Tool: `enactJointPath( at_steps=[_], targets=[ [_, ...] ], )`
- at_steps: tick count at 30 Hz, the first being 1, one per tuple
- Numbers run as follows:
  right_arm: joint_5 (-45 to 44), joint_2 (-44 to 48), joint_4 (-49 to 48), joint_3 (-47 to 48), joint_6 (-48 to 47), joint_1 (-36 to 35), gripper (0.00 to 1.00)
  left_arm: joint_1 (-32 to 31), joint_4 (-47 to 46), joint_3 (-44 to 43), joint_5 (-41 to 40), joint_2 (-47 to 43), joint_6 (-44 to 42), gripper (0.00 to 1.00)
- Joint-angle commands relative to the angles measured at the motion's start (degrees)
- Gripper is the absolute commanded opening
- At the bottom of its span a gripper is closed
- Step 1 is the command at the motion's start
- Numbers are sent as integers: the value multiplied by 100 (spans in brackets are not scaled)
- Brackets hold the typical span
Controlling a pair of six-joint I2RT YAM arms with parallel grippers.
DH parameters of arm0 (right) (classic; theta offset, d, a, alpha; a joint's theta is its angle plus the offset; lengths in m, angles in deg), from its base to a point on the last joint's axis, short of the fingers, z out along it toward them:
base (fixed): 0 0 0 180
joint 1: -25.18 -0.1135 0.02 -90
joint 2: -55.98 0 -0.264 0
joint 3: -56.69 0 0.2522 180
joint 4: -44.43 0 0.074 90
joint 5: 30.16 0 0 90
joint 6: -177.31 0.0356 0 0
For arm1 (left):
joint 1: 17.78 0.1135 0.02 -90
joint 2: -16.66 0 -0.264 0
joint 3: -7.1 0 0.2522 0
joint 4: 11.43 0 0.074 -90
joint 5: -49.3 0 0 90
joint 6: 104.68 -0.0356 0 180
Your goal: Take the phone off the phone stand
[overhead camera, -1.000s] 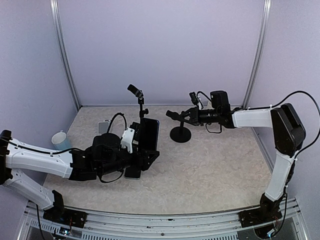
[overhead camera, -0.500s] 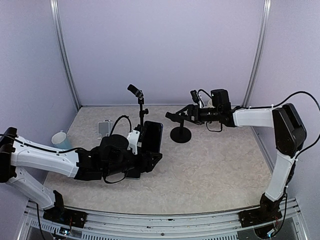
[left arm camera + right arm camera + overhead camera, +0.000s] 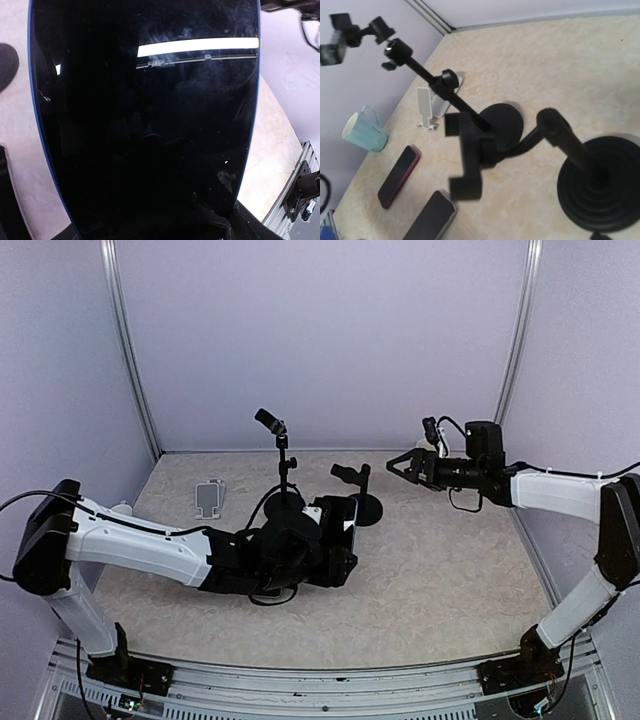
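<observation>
The phone [image 3: 343, 518] is off the phone stand [image 3: 361, 506] and clamped upright in the left gripper [image 3: 338, 540], just left of and nearer than the stand's round base, around the middle of the table [image 3: 450, 570]. Can't tell from above whether its bottom edge touches the table, since the gripper body covers that bit. The left wrist view is basically useless: the black screen fills it, with just a reflected light strip, and the fingers are hidden behind it. The stand's clamp is empty, and in the right wrist view it's a blurry blob. The right gripper [image 3: 402, 466] hangs to the right of the stand, clear of it. From above its jaws look spread with nothing between them, but it's small there, and its own camera barely shows the fingers. The right wrist view also catches a teal mug [image 3: 364, 131], a reddish phone [image 3: 399, 176] and a grey phone [image 3: 432, 217] lying flat at the left, the grey one cut off by the frame edge. A taller stand [image 3: 283, 455] and a white holder [image 3: 426, 106] sit farther back.
</observation>
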Motion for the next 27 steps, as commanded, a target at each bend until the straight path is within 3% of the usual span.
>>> enactJointPath(
  at_steps=[1, 14, 27],
  targets=[
    [-191, 630, 146, -450, -245, 89, 96, -162, 545, -673, -102, 438, 664, 15],
    [-256, 1553, 277, -1399, -400, 132, 96, -261, 1669, -2206, 165, 1971, 1417, 19],
    [-136, 1776, 272, -1675, -602, 162, 96, -353, 2508, -3164, -325, 2877, 2074, 26]
  ],
)
